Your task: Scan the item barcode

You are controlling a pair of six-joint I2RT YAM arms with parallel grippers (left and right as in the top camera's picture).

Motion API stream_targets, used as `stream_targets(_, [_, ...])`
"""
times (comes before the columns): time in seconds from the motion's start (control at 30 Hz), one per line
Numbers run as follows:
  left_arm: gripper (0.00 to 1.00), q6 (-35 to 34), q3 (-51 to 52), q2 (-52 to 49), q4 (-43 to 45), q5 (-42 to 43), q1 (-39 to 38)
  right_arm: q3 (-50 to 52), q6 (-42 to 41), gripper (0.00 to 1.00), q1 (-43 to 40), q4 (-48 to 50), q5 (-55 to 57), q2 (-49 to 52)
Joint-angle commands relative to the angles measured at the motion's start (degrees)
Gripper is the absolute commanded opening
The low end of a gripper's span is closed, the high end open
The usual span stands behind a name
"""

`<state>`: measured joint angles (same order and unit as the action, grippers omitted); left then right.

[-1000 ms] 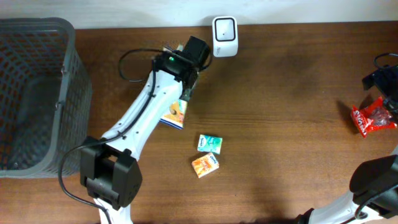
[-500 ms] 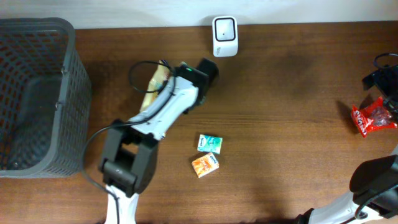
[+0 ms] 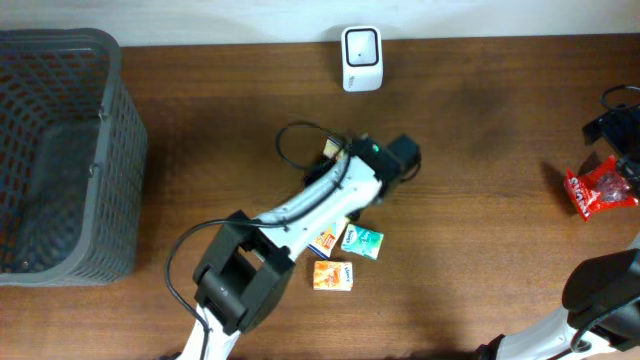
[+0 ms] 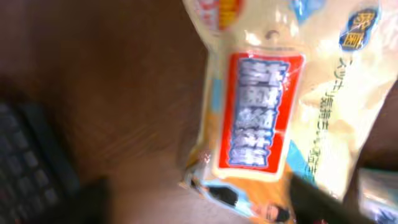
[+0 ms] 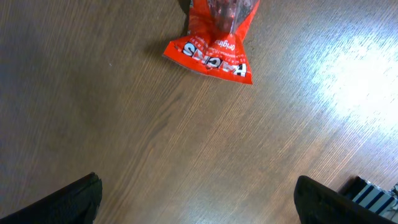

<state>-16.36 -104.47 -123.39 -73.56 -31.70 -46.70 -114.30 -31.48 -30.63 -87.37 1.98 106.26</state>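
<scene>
Wooden tabletop, yellow wipes packet loose just beyond the wide-open left hand.

Your left arm is white with black joints, a black left gripper, and a black cable looped at its eleven o'clock.

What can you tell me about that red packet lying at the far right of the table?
The red packet is a small pouch of glossy, crinkled plastic, with white lettering across a flat sealed end. It lies flat on the brown wooden table, far to the right and well apart from the other items. The right gripper hangs above it with jaws wide open, not touching it. In the overhead view the arm hides part of the packet.
</scene>
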Motion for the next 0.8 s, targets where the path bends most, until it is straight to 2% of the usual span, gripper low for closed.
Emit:
stream_targets(0.0, [0.99, -0.79, -12.9, 0.52, -5.88, 10.27, 6.56, 0.09, -0.09, 0.98, 0.24, -0.02, -0.04, -0.02])
stream_targets(0.07, [0.99, -0.79, -16.5, 0.52, -9.01, 20.65, 10.95, 0.09, -0.11, 0.98, 0.24, -0.02, -0.04, -0.02])
stream_targets(0.1, [0.99, -0.74, -16.72, 0.52, -10.38, 28.85, 13.79, 0.09, -0.11, 0.98, 0.24, -0.02, -0.04, -0.02])
stream_targets(0.17, [0.99, 0.48, -15.02, 0.39, -12.17, 39.12, 18.08, 0.09, -0.11, 0.98, 0.24, -0.02, -0.04, -0.02])
stream_targets(0.2, [0.99, 2.71, -12.87, 0.39, -12.24, 41.7, 20.31, 0.09, -0.11, 0.98, 0.24, -0.02, -0.04, -0.02])
stream_targets(0.3, [0.99, 4.57, -6.97, 0.39, -10.49, 43.67, 23.39, 0.09, -0.09, 0.98, 0.24, -0.02, -0.04, -0.02])
stream_targets(0.4, [0.99, 9.27, 0.61, 0.39, -6.4, 51.32, 24.74, 0.09, -0.11, 0.98, 0.24, -0.02, -0.04, -0.02])
stream_targets(0.57, [0.99, 12.85, 8.28, 0.39, -2.93, 51.65, 26.51, 0.09, -0.11, 0.98, 0.24, -0.02, -0.04, -0.02])
stream_targets(0.77, [0.99, 16.81, 15.28, 0.39, 2.01, 52.15, 32.74, 0.09, -0.11, 0.99, 0.24, -0.02, -0.04, -0.02])
